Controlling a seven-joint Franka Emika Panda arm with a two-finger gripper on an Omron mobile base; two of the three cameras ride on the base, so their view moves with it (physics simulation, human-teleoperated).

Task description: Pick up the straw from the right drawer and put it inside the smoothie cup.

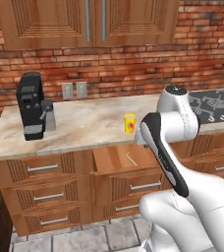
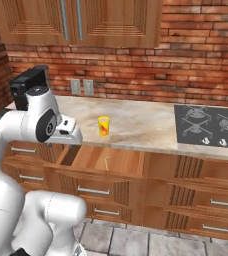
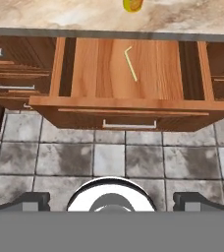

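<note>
**Spotter:** While your gripper (image 3: 112, 197) hangs out over the floor tiles with its jaws spread wide and nothing between them, the right drawer (image 3: 128, 106) stands pulled open just ahead of you, its ridged front nearest.

**Operator:** And the straw?

**Spotter:** Take the drawer front as your mark. The straw (image 3: 130, 63) lies flat on the plank floor beyond that front, roughly mid-width. Its long axis runs mostly front to back across the drawer, slightly slanted, with a short bent tip at the end farther from the front.

**Operator:** So which way from the jaws?

**Spotter:** Forward and down into the drawer, I'd judge. You'd want the fingers astride the thin shaft, crossing its length, not lined up along it.

**Operator:** The cup?

**Spotter:** Farther still beyond the drawer front, the yellow smoothie cup (image 1: 129, 123) stands upright on the marble counter (image 1: 84, 128), close to the counter edge above the drawer.
</note>
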